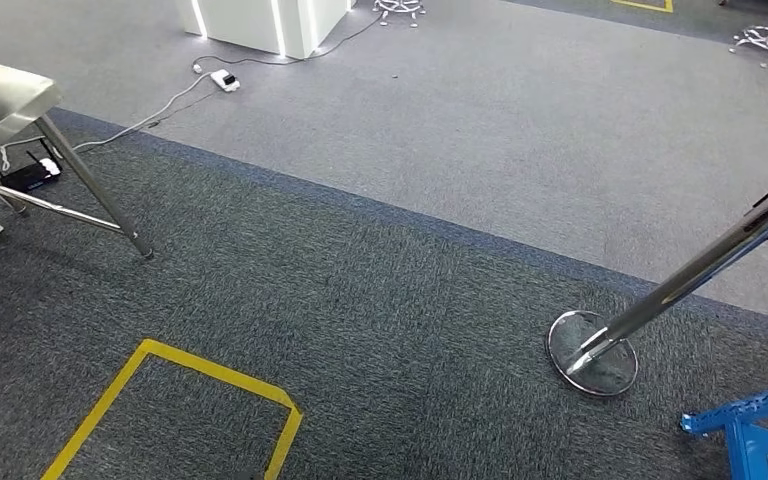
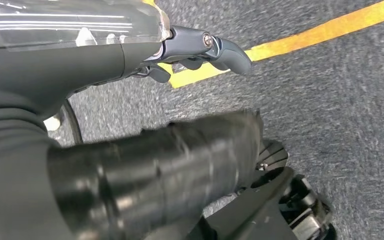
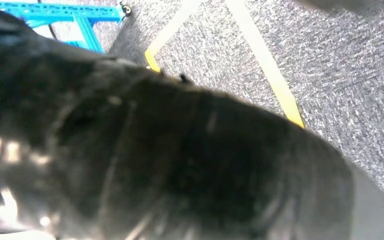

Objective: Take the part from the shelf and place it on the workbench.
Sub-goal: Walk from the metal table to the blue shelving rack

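I'm looking down at grey carpet; blue metal shelf frame (image 1: 750,420) sitting at 4 o'clock. Part unseen, can't judge its handling or grasp point. Left hand (image 2: 200,52) hanging, holding nothing, fingers apart. Right hand: can't tell.

Blue shelf (image 1: 750,418) at right, steel workbench (image 1: 5,100) well apart, left.

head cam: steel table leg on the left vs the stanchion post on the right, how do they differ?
The table leg is thin, ends straight on the carpet, and joins a crossbar under the steel table. The stanchion post is thicker, stands alone on a round base plate, and carries a dark cap with a red mark at its top. Both are shiny metal and appear slanted in this view, on the dark carpet.
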Controlling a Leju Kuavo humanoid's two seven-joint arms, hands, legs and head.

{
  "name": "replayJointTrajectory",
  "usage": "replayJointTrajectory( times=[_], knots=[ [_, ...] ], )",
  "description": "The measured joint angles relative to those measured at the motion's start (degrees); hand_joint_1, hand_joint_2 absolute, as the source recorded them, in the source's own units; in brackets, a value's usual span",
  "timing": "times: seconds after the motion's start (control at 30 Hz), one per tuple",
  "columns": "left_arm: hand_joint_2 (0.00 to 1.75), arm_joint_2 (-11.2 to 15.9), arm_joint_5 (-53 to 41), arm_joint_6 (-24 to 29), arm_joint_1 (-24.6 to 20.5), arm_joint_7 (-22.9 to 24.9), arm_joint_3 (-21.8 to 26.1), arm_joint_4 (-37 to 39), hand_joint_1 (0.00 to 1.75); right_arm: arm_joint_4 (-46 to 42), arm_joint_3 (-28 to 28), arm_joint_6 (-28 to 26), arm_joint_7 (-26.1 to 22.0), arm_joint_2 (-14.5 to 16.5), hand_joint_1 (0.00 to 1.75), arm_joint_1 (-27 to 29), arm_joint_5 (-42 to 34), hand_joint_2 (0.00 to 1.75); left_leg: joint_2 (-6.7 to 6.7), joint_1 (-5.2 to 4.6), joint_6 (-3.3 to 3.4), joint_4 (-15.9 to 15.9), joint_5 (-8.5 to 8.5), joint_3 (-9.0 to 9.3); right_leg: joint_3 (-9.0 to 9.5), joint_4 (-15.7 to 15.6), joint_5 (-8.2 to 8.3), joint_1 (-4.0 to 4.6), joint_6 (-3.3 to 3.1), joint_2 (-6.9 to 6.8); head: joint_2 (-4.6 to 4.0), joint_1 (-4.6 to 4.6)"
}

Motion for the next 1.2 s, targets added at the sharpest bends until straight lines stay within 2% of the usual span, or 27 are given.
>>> replayJointTrajectory(
  times=[0.03, 0.07, 0.1, 0.13, 0.17, 0.2, 0.27, 0.3, 0.33, 0.37, 0.4, 0.47, 0.53, 0.6, 0.63, 0.7, 0.73, 0.77, 0.8, 0.83, 0.87, 0.9, 0.93, 1.0, 1.07, 1.13, 1.2],
  knots=[
    [0.0, 0.0, 0.0, 0.0, 0.0, 0.0, 0.0, 0.0, 0.0, 0.0, 0.0, 0.0, 0.0, 0.0, 0.0, 0.0, 0.0, 0.0, 0.44, -0.01, -0.04, 0.0, -0.08, 0.1, 1.67, -3.1, 1.67, 0.03, -0.16, -0.3, 0.0, 0.01],
    [0.0, 0.0, 0.0, 0.0, -0.1, 0.0, 0.0, 0.0, 0.0, 0.0, 0.0, 0.0, 0.0, 0.0, 0.0, 0.0, 0.0, 0.0, 0.93, -0.05, -0.15, 0.0, -0.2, 0.27, 3.92, -7.5, 3.27, 0.25, -0.55, -1.43, 0.0, 0.01],
    [0.0, -0.1, 0.0, 0.0, -0.2, 0.0, 0.0, 0.0, 0.0, 0.0, 0.0, 0.0, 0.0, 0.0, 0.0, 0.0, 0.0, 0.0, 1.84, -0.13, -0.7, -0.2, -0.41, 0.67, 6.22, -11.8, 4.85, 0.5, -1.27, -1.85, 0.0, -0.01],
    [0.0, -0.2, 0.0, 0.0, -0.2, 0.0, 0.0, 0.0, 0.0, 0.0, 0.0, 0.0, 0.0, 0.0, 0.0, 0.0, 0.0, 0.0, 2.08, -0.16, -1.33, -0.2, -0.78, 0.99, 7.69, -14.5, 5.68, 0.65, -1.89, -2.03, 0.0, -0.03],
    [0.0, -0.2, -0.1, 0.1, -0.3, 0.0, 0.0, 0.0, 0.0, 0.0, 0.0, 0.0, 0.0, 0.0, 0.0, 0.0, 0.0, 0.0, 1.59, -0.21, -1.92, 0.5, -1.56, 0.95, 8.79, -16.7, 6.28, 0.78, -2.55, -1.94, 0.0, -0.05],
    [0.0, -0.3, -0.1, 0.1, -0.4, 0.0, 0.0, 0.0, 0.0, 0.0, 0.0, -0.1, 0.0, 0.0, 0.0, 0.0, 0.0, 0.0, 0.57, -0.23, -2.47, 2.2, -2.83, 0.32, 9.13, -17.4, 6.68, 0.71, -3.04, -0.86, 0.0, -0.07],
    [0.0, -0.2, -0.1, 0.1, -0.2, 0.0, 0.0, 0.0, 0.0, 0.0, 0.0, -0.1, 0.0, 0.0, 0.0, -0.1, 0.0, 0.0, -2.33, -0.17, -2.62, 9.1, -6.28, -3.04, 9.21, -17.7, 6.83, 0.65, -3.43, 0.4, 0.0, -0.08],
    [0.0, -0.2, -0.1, 0.1, 0.0, 0.1, 0.0, 0.0, 0.0, 0.0, 0.0, -0.1, 0.0, 0.0, 0.0, -0.1, 0.0, 0.0, -2.9, -0.13, -2.68, 12.5, -7.5, -4.84, 9.17, -17.6, 6.79, 0.67, -3.55, 1.18, 0.0, -0.07],
    [0.0, -0.2, -0.1, 0.1, 0.2, 0.1, 0.0, 0.0, 0.0, 0.0, 0.0, -0.1, 0.0, 0.0, 0.0, -0.1, 0.0, 0.0, -3.13, -0.07, -2.73, 14.5, -7.69, -5.99, 9.16, -17.5, 6.72, 0.69, -3.56, 2.02, 0.0, -0.08],
    [0.0, -0.2, -0.1, 0.1, 0.3, 0.1, 0.0, 0.0, 0.0, 0.0, 0.0, -0.1, 0.0, 0.0, 0.0, 0.0, 0.0, 0.0, -3.22, 0.01, -2.76, 14.4, -6.71, -6.15, 9.16, -17.3, 6.64, 0.67, -3.5, 2.89, 0.0, -0.07],
    [0.0, -0.2, -0.1, 0.1, 0.3, 0.1, 0.0, 0.0, 0.0, 0.0, 0.0, -0.1, 0.0, 0.0, 0.0, 0.0, 0.0, 0.0, -3.42, 0.11, -2.79, 12.0, -4.71, -5.23, 9.16, -17.0, 6.5, 0.62, -3.35, 3.74, 0.0, -0.08],
    [0.0, -0.1, -0.1, 0.1, 0.2, 0.1, 0.0, 0.0, 0.0, 0.0, 0.0, -0.1, 0.0, 0.0, 0.0, 0.1, 0.0, 0.0, -5.22, 0.34, -2.78, 4.5, -0.8, -2.04, 8.96, -16.2, 6.01, 0.52, -2.85, 5.21, 0.0, -0.07],
    [0.0, -0.1, -0.1, 0.1, 0.1, 0.1, 0.0, 0.0, 0.0, 0.0, 0.0, -0.1, 0.0, 0.0, 0.0, 0.0, 0.0, 0.0, -6.78, 0.4, -2.43, 0.6, 0.41, -0.35, 8.48, -15.4, 5.58, 0.48, -2.22, 6.28, 0.0, -0.06],
    [0.0, -0.1, -0.1, 0.1, -0.1, 0.1, 0.0, 0.0, 0.0, 0.0, 0.0, -0.1, 0.0, 0.0, 0.0, 0.1, 0.0, 0.0, -6.33, 0.23, -1.71, 0.3, 0.35, -0.2, 8.1, -15.3, 5.57, 0.35, -1.54, 7.14, 0.0, -0.06],
    [0.0, -0.1, -0.1, 0.1, -0.2, 0.0, 0.0, 0.0, 0.0, 0.0, -0.1, -0.1, 0.0, 0.0, 0.0, 0.3, 0.0, 0.0, -5.8, 0.2, -1.31, 0.0, 0.5, -0.04, 7.99, -15.1, 5.45, 0.29, -1.28, 6.75, 0.0, -0.06],
    [0.0, -0.1, -0.1, 0.1, -0.2, 0.0, 0.0, 0.0, 0.0, 0.1, -0.1, -0.1, 0.0, 0.0, 0.0, 0.3, 0.0, 0.0, -4.58, 0.29, -0.53, -0.6, 0.79, 0.26, 6.67, -12.4, 3.77, 0.34, -0.8, 4.02, 0.0, 0.04],
    [0.0, -0.1, -0.1, 0.1, -0.1, 0.0, 0.0, 0.0, 0.0, 0.1, -0.1, -0.1, 0.0, 0.0, 0.0, 0.2, 0.0, 0.0, -3.88, 0.26, -0.27, -0.7, 0.8, 0.37, 5.12, -9.3, 2.12, 0.32, -0.62, 2.22, 0.0, 0.09],
    [0.0, -0.1, -0.1, 0.1, 0.0, 0.0, 0.0, 0.0, 0.0, 0.1, -0.1, -0.1, 0.0, 0.0, 0.0, 0.2, 0.0, 0.0, -3.17, 0.18, -0.11, -0.8, 0.73, 0.42, 3.08, -5.5, 0.3, 0.29, -0.41, 1.06, 0.0, 0.13],
    [0.0, -0.1, -0.1, 0.1, 0.1, 0.0, 0.0, 0.0, 0.0, 0.1, -0.1, -0.1, 0.0, 0.0, 0.0, 0.1, 0.0, 0.0, -2.41, 0.1, -0.05, -0.8, 0.63, 0.43, 1.06, -1.8, -1.09, 0.19, -0.25, 0.58, 0.0, 0.12],
    [0.0, -0.1, -0.1, 0.1, 0.1, 0.0, 0.0, 0.0, 0.0, 0.1, -0.1, -0.1, 0.0, 0.0, 0.0, 0.1, 0.0, 0.0, -1.68, 0.03, -0.02, -0.7, 0.5, 0.48, -0.34, 0.6, -1.57, 0.09, -0.17, 0.37, 0.0, 0.13],
    [0.0, -0.1, -0.1, 0.1, 0.1, 0.0, 0.0, 0.0, 0.0, 0.1, -0.1, -0.1, 0.0, 0.0, 0.0, 0.2, 0.0, 0.0, -0.99, -0.01, -0.03, -0.7, 0.34, 0.59, -0.64, 0.9, -0.89, 0.03, -0.17, 0.24, 0.0, 0.12],
    [0.0, -0.1, -0.1, 0.1, 0.1, 0.0, 0.0, 0.0, 0.0, 0.1, -0.1, -0.1, 0.0, 0.0, 0.0, 0.2, 0.0, 0.0, -0.36, -0.03, -0.09, -0.7, 0.15, 0.79, 0.33, -1.2, 0.83, 0.02, -0.28, 0.01, 0.0, 0.13],
    [0.0, -0.1, -0.1, 0.1, 0.1, 0.0, 0.0, 0.0, 0.0, 0.1, -0.1, -0.1, 0.0, 0.0, 0.0, 0.3, 0.0, 0.0, 0.24, -0.04, -0.18, -0.7, -0.07, 1.09, 2.29, -5.1, 3.07, 0.1, -0.5, -0.62, 0.0, 0.13],
    [0.0, -0.1, -0.1, 0.1, 0.1, 0.0, 0.0, 0.0, 0.0, 0.1, -0.1, -0.1, 0.0, 0.0, 0.0, 0.2, 0.0, 0.0, 1.3, -0.19, -0.62, -0.7, -0.58, 1.69, 6.11, -12.7, 6.01, 0.69, -1.23, -2.89, 0.0, 0.12],
    [0.0, -0.1, -0.1, 0.1, 0.0, 0.0, 0.0, 0.0, 0.0, 0.1, -0.1, -0.1, 0.0, 0.0, 0.0, 0.1, 0.0, 0.0, 2.3, -0.33, -1.22, -0.8, -0.98, 2.08, 7.19, -15.1, 6.31, 1.32, -1.87, -3.72, 0.0, 0.11],
    [0.0, -0.2, -0.1, 0.1, -0.1, 0.0, 0.0, 0.0, 0.0, 0.1, -0.1, -0.1, 0.0, 0.0, 0.0, 0.2, 0.0, 0.0, 2.84, -0.28, -1.81, -0.9, -1.29, 2.46, 7.27, -15.5, 6.5, 1.24, -2.43, -2.39, 0.0, 0.1],
    [0.0, -0.2, -0.1, 0.1, -0.2, -0.1, 0.0, 0.0, 0.0, 0.1, -0.1, -0.1, 0.0, 0.0, 0.0, 0.3, 0.0, 0.0, 0.55, -0.11, -2.31, 0.9, -2.71, 1.99, 7.77, -16.3, 6.89, 0.83, -3.09, -1.21, 0.0, 0.1]
  ],
)
